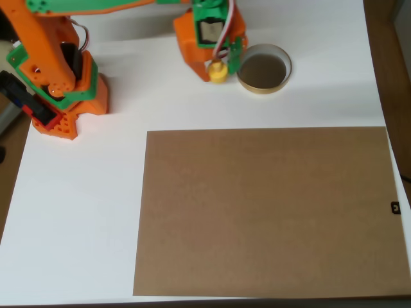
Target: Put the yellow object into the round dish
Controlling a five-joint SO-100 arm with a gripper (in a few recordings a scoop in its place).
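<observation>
Beside the round dish (264, 68), gripper (221, 66) holds yellow object (218, 72).

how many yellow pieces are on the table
1. The yellow piece sits at the gripper, just left of the round dish; the arm could hide others.

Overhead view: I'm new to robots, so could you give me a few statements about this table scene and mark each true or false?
1. The yellow object lies inside the round dish. False: it is just left of the dish, outside the rim.
2. The end effector is at the yellow object. True.
3. A brown sheet covers much of the white table. True.
4. The round dish sits on the brown sheet. False: it sits on the white table above the sheet.
5. The arm is blue. False: it is orange and green.
</observation>
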